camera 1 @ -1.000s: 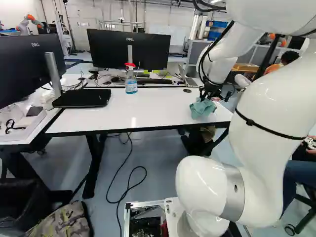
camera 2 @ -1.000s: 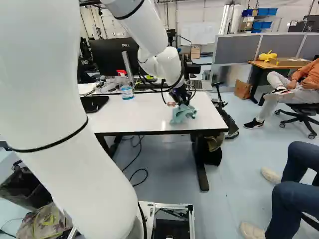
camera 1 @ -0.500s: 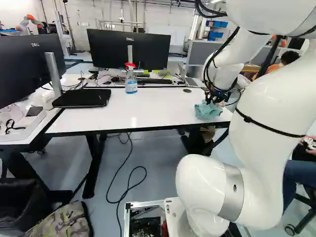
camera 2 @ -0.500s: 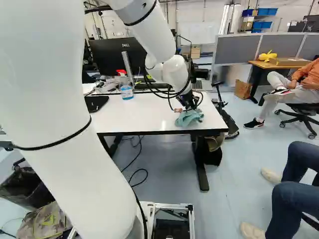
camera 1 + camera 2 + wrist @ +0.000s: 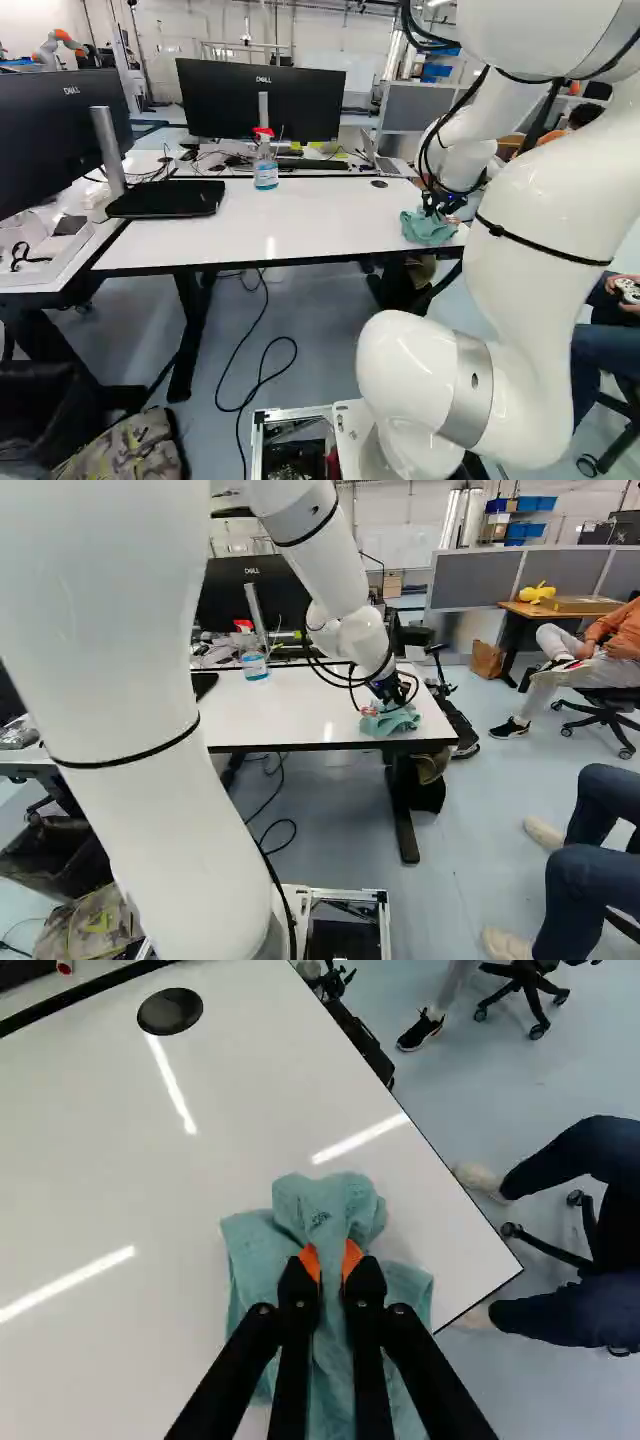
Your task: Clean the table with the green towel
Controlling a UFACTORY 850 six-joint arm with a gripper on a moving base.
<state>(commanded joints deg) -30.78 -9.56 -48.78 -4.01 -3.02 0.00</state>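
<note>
Well, tool (image 5: 333, 1268): pinched the towel (image 5: 330, 1205).
Bench corner (image 5: 508, 1267): lay near; risked an overhanging towel if swept too far.

The room is backed by a pale white wall (image 5: 390, 540). At the right of the right base view, a wooden-topped desk (image 5: 512, 607) is backed by grey partition panels (image 5: 470, 580); blue box-shaped bins (image 5: 537, 503) are shelved beyond. A smooth blue-grey floor (image 5: 480, 810) is crossed by a thin black cable (image 5: 238, 375).
</note>
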